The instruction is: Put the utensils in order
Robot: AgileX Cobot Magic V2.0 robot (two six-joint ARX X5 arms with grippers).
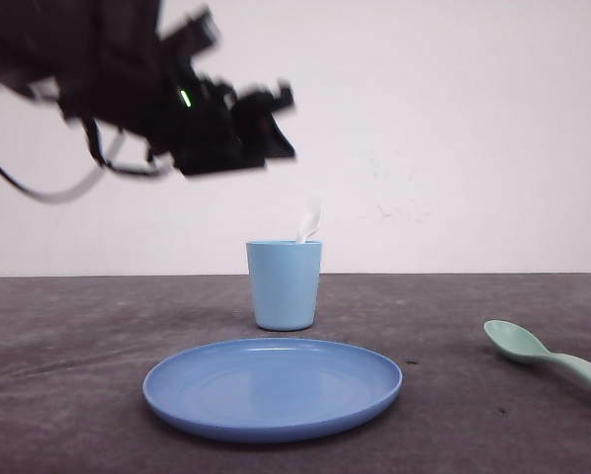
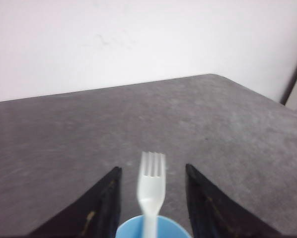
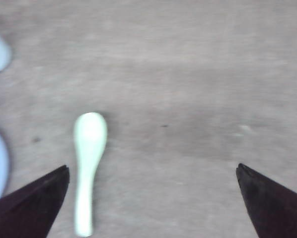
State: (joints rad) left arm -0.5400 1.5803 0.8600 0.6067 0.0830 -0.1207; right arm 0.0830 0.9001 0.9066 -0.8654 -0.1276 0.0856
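Front view: the fork (image 1: 309,219) stands in the cup (image 1: 284,284); the left gripper (image 2: 152,198) hangs above, jaws apart. The spoon (image 3: 88,163) lies at right beneath the wide-open right gripper (image 3: 153,198), likely next to grasp.

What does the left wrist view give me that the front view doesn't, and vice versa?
Left wrist view alone: the fork's four tines, standing upright between the open left gripper's fingers, untouched. Front view alone: the blue plate before the cup, the mint spoon lying on the table to the right, and the left arm raised above and left of the cup. Both: the light blue cup with the fork in it, and the dark table.
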